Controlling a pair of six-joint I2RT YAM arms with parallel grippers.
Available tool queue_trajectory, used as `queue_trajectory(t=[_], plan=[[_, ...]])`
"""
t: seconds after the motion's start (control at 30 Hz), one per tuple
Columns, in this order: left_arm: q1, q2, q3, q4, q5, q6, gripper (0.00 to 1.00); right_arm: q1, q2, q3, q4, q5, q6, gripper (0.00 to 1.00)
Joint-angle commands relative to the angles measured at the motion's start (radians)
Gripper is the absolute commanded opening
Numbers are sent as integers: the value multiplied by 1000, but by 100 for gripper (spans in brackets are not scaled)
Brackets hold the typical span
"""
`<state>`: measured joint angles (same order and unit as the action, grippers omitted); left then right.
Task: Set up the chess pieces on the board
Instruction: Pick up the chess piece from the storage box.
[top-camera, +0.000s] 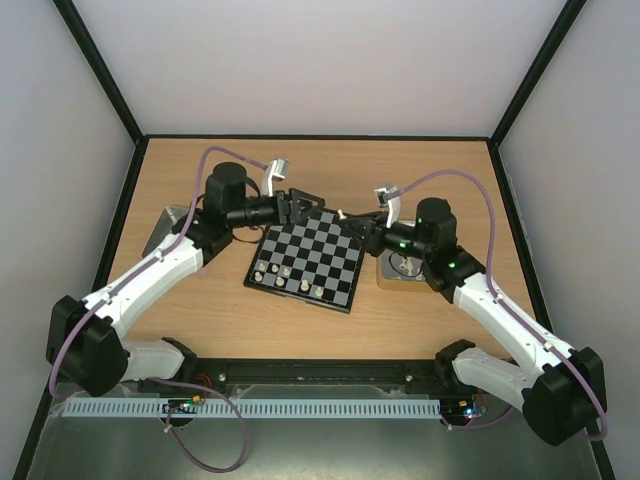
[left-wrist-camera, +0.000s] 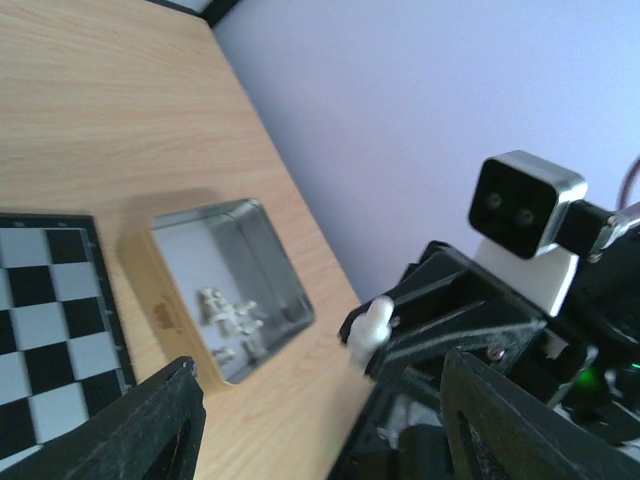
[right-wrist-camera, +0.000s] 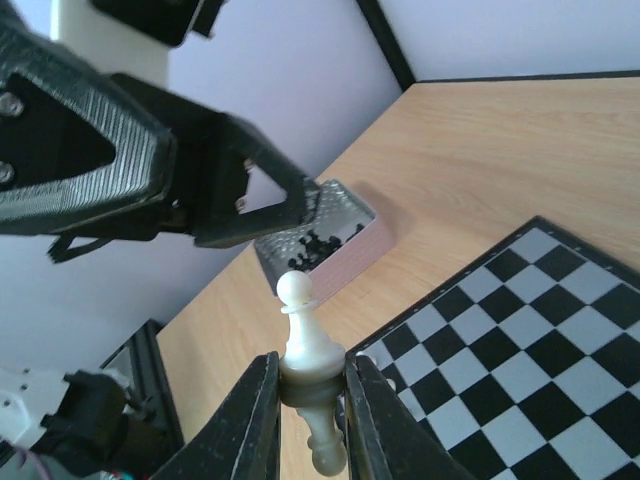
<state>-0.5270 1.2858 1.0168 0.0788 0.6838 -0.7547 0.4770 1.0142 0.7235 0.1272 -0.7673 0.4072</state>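
1 board (top-camera: 318, 250), 2 tins (top-camera: 165, 228) (top-camera: 386, 281), 2 pincers (left-wrist-camera: 320, 420) (right-wrist-camera: 310, 385), 1 piece (right-wrist-camera: 305, 345) aloft, about 7 on squares

White shells and black joints made up the left arm (top-camera: 150, 272), lower left, and the right arm (top-camera: 505, 318), lower right. A mauve cable (top-camera: 455, 173) looped over each. The right gripper (right-wrist-camera: 310, 368) had slim black fingers.
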Motion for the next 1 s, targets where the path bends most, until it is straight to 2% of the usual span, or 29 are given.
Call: queue_trajectory(t=[0.0,0.2,0.4,0.67,0.97], plan=[[-3,37,47,54,138,-46,65,21,13,24,27,-122,-50,17],[-30,100,84,15,190,-25,57,28,43,42,-19,-132,-85,17],[-62,146,124,-73,174,45,46,29,62,46,-17,-119,-87,17],[-71,157,119,-116,142,94,42,29,84,50,-7,-99,-80,17],[-73,164,117,-121,133,103,19,29,98,53,11,-103,-68,17]])
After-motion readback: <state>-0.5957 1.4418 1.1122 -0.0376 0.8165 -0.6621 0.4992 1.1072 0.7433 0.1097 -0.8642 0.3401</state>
